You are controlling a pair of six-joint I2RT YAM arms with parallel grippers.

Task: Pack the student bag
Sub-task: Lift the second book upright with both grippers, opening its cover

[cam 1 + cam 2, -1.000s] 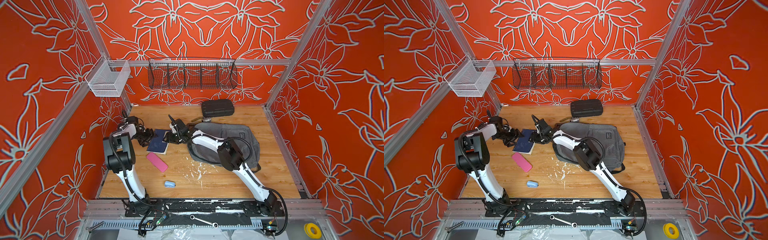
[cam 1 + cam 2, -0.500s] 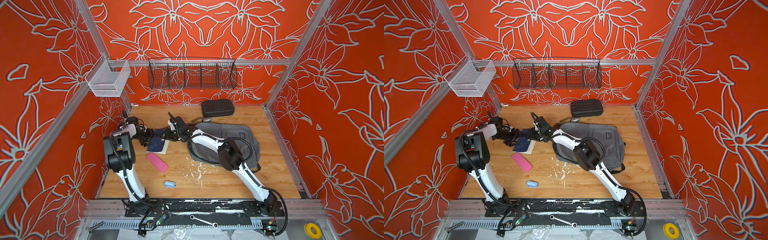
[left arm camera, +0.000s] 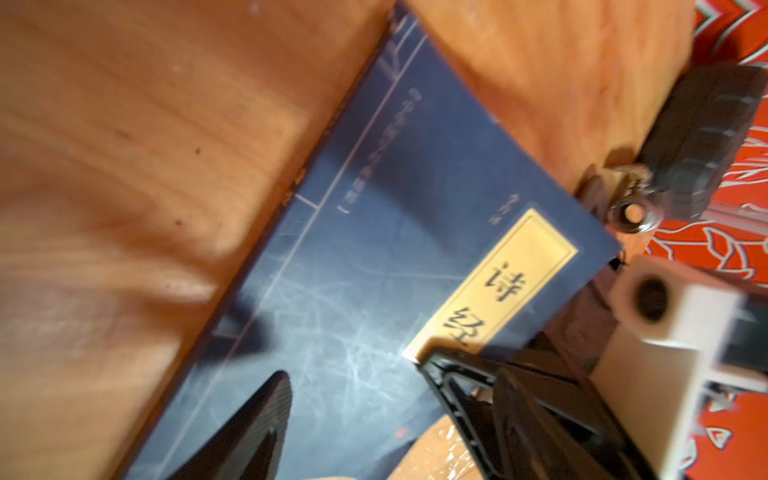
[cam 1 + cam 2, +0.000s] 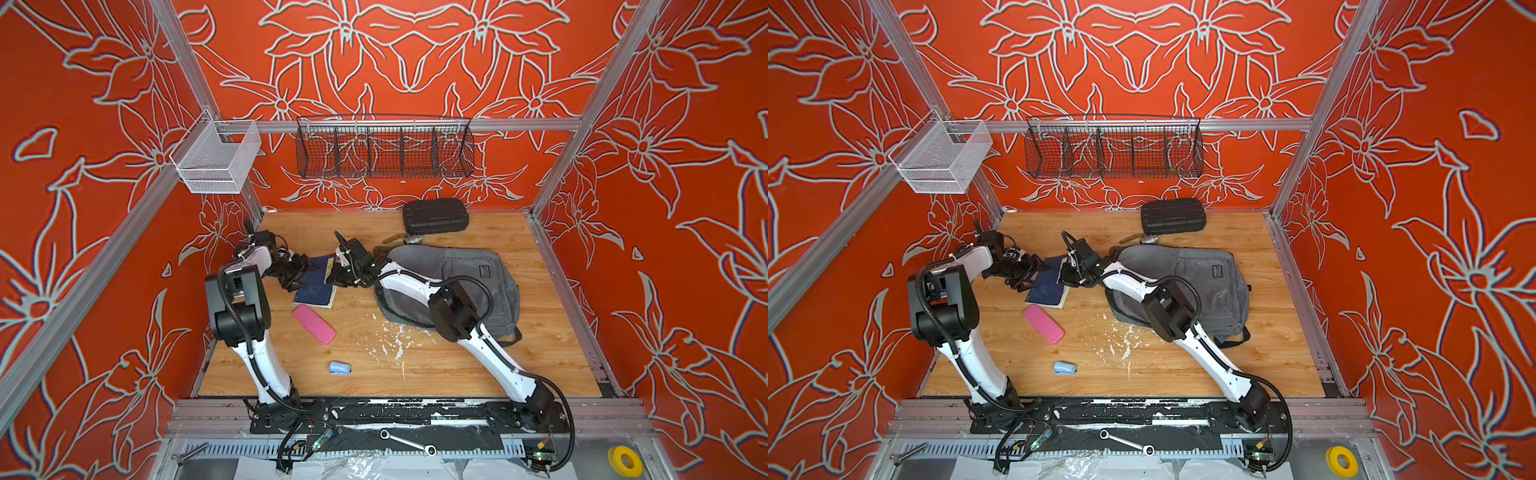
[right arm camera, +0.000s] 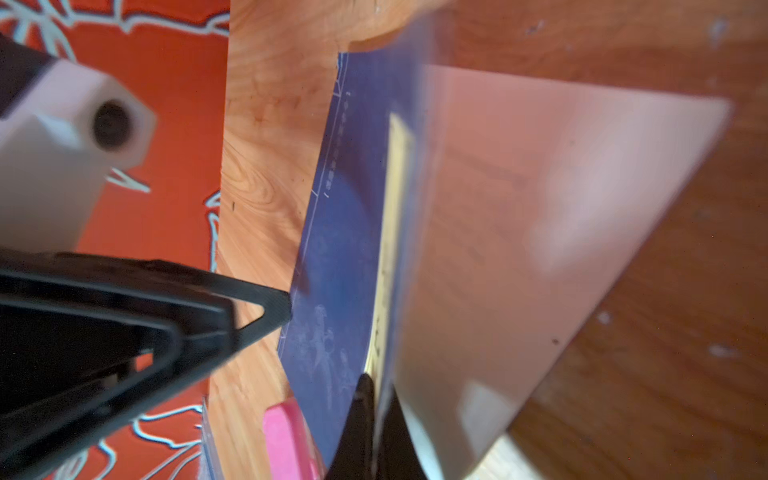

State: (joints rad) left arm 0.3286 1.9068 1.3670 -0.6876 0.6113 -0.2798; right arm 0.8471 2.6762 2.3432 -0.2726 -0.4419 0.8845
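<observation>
Book pinched (right gripper), left gripper spread

Left arm and right arm: white rounded links, boxy black joint housings, black corrugated cable conduit looped outside and held by white ties. Left gripper and right gripper: black, with tapered open-frame triangular fingers and a white block bearing a round dark hole. Shared black base plate, chipped white.

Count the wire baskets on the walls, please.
2. A white mesh basket hangs at the left rear corner; a long black wire basket hangs on the back wall. None seems hidden.
</observation>
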